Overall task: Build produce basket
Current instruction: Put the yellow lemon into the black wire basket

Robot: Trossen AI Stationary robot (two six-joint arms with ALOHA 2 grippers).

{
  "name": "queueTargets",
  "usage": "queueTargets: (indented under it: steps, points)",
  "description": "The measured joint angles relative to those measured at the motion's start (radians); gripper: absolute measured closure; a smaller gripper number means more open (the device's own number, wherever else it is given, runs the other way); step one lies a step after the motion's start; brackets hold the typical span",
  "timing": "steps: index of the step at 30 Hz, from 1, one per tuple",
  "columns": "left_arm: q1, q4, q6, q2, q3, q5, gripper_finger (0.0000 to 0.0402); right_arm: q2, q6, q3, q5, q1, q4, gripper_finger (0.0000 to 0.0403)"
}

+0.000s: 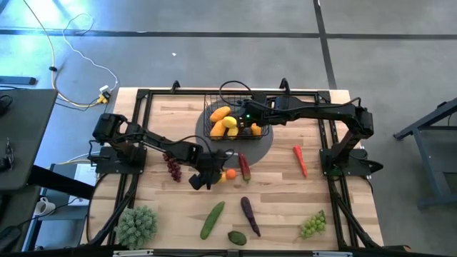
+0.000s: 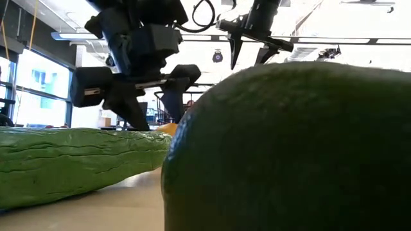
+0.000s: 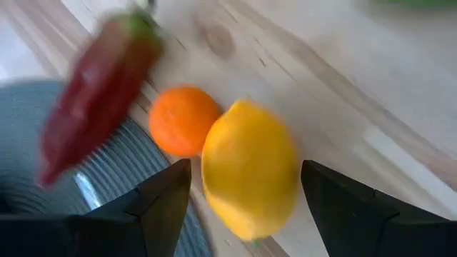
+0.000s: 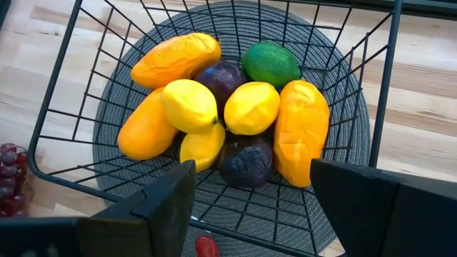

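**Left arm lines up on a lemon, right arm parked over the basket**

You've got your left gripper (image 3: 243,200) down at the table just off the edge of the grey mat (image 3: 43,143), jaws spread wide with a lemon (image 3: 250,168) sitting between the fingers. It isn't clamped yet; there's daylight on both sides. A small orange (image 3: 182,120) sits touching the lemon on its far side, and a red pepper (image 3: 96,107) lies across the mat's edge, so you'll want to close cleanly without nudging either.

Your right gripper (image 4: 250,207) hangs over the basket (image 4: 64,100), jaws open and empty, looking down on what's already in there: long orange-yellow fruits (image 4: 175,58), lemons, dark plums (image 4: 246,160) and a lime (image 4: 270,63). It looks parked there to keep clear of the left arm.

Still out on the table: purple grapes (image 1: 173,167), cucumber (image 1: 212,220), eggplant (image 1: 249,215), green grapes (image 1: 313,224), red chili (image 1: 300,160).

No labels or writing readable anywhere.
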Motion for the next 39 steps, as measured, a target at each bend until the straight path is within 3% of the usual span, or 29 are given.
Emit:
queueTargets:
  steps: [14, 27, 39]
  points:
    - [-0.004, 0.082, 0.036, 0.016, 0.001, 0.007, 0.0147, 0.0, -0.008, 0.0, 0.0, 0.0, -0.01, 0.0146]
    - [-0.002, 0.087, -0.067, 0.085, 0.001, -0.021, 0.0147, 0.001, -0.019, 0.0, -0.003, 0.007, -0.02, 0.0146]
    - [0.001, 0.061, -0.231, 0.047, 0.0, -0.022, 0.0199, -0.004, -0.088, -0.001, -0.007, 0.007, -0.023, 0.0146]
